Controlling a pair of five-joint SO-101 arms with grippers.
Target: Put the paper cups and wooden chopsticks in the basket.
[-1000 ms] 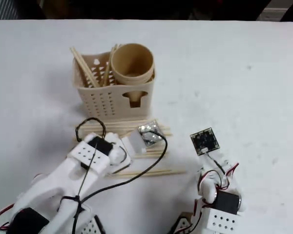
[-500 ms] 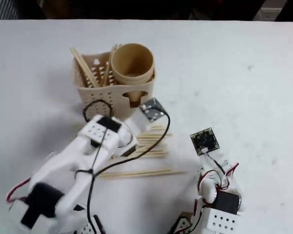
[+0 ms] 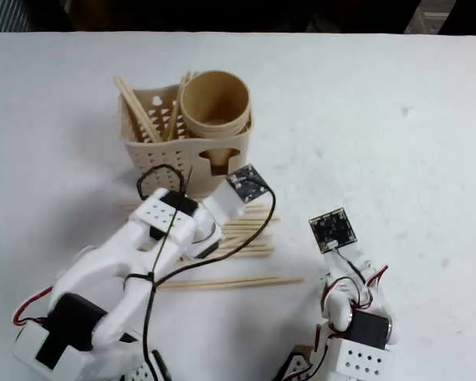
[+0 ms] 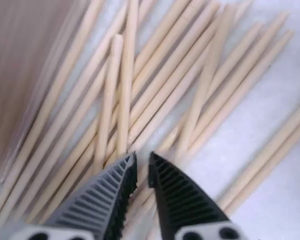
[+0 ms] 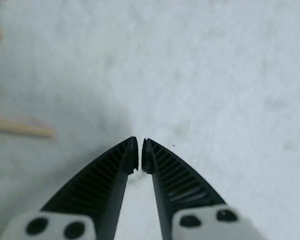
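1. Beige perforated plastic basket [image 3: 182,163] stands on the white table [image 3: 381,119].
2. Tan paper cup [image 3: 214,103] sits upright inside the basket. Several wooden chopsticks [image 3: 139,107] lean in the basket beside the cup.
3. Loose pile of pale wooden chopsticks [image 4: 190,85] lies flat on the table just in front of the basket. One separate pair [image 3: 238,282] lies farther out from the basket.
4. Left gripper [image 4: 140,160] is over the loose pile, close to the basket's front wall. Its jaws are nearly together, with nothing visibly between them.
5. Right gripper [image 5: 140,142] is well apart from the basket, over bare table. Its jaws are closed and hold nothing.
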